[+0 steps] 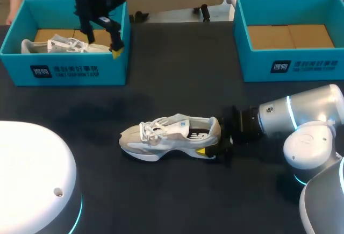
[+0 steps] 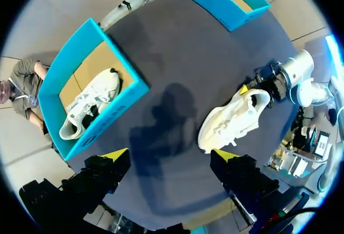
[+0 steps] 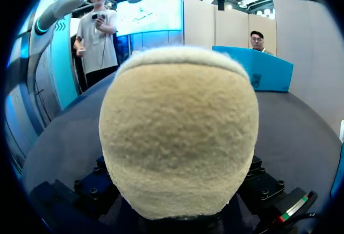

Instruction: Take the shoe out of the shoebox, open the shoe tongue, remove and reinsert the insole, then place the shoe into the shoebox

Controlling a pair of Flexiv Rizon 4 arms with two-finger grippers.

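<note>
Sneaker point(image 3: 180, 132) heel-on fills my right wrist view; right gripper point(image 1: 210, 140) clamps heel, toe pointing frame-left; left gripper point(image 2: 169, 156) spread, empty.

- The shoe point(image 1: 171, 136) was white and beige, with white laces.
- The left shoebox point(image 1: 70, 73) and the right shoebox point(image 1: 293, 66) were teal, with brown cardboard floors.
- The table point(image 1: 177, 72) was black.
- The fingertips point(image 2: 117, 154) of the left gripper point(image 2: 167, 155) were yellow.

Robot lab bench, by the look: black table point(image 1: 172, 94), left arm point(image 1: 94, 0) upper left, right arm point(image 1: 301, 118) lower right, teal left shoebox point(image 1: 80, 72) and right shoebox point(image 1: 301, 64) along top.
</note>
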